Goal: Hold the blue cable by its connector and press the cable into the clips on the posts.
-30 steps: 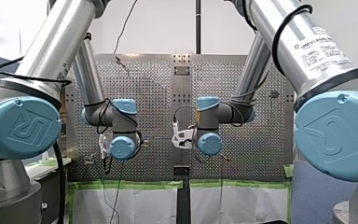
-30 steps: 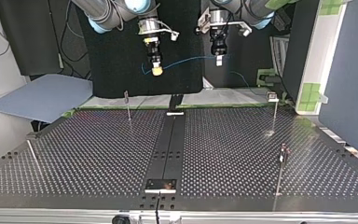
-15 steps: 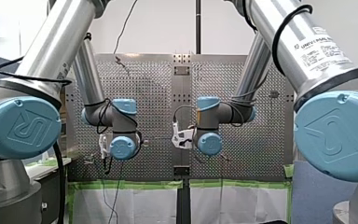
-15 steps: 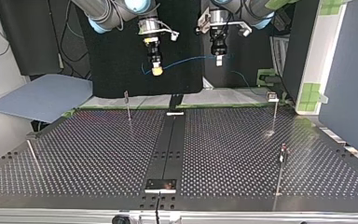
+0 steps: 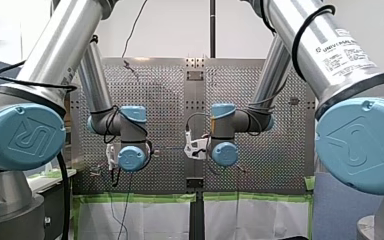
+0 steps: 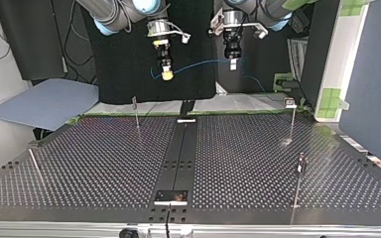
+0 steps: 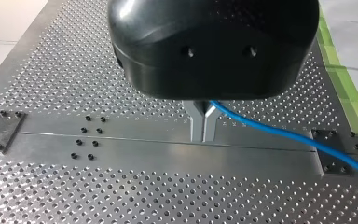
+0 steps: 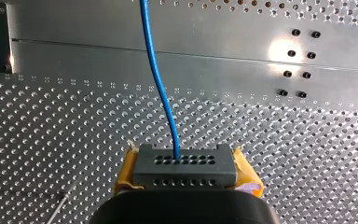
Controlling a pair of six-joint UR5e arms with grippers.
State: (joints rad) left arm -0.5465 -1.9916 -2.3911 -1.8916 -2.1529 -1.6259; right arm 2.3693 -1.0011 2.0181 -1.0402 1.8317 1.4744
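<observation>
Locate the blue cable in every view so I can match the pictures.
Front view: blue cable, a faint line just left of the table's centre strip.
Top view: cable strung between my right gripper and my left gripper.
Left wrist view: cable leaves the shut gripper.
Right wrist view: cable rises from the gripped connector.
Shared landmark: the centre strip.

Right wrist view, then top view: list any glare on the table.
Right wrist view: a bright hot spot on the table, beside the black screw holes; the blue cable shows no glare. Top view: a small glint on the table at the foot of the far post at the view's right.
</observation>
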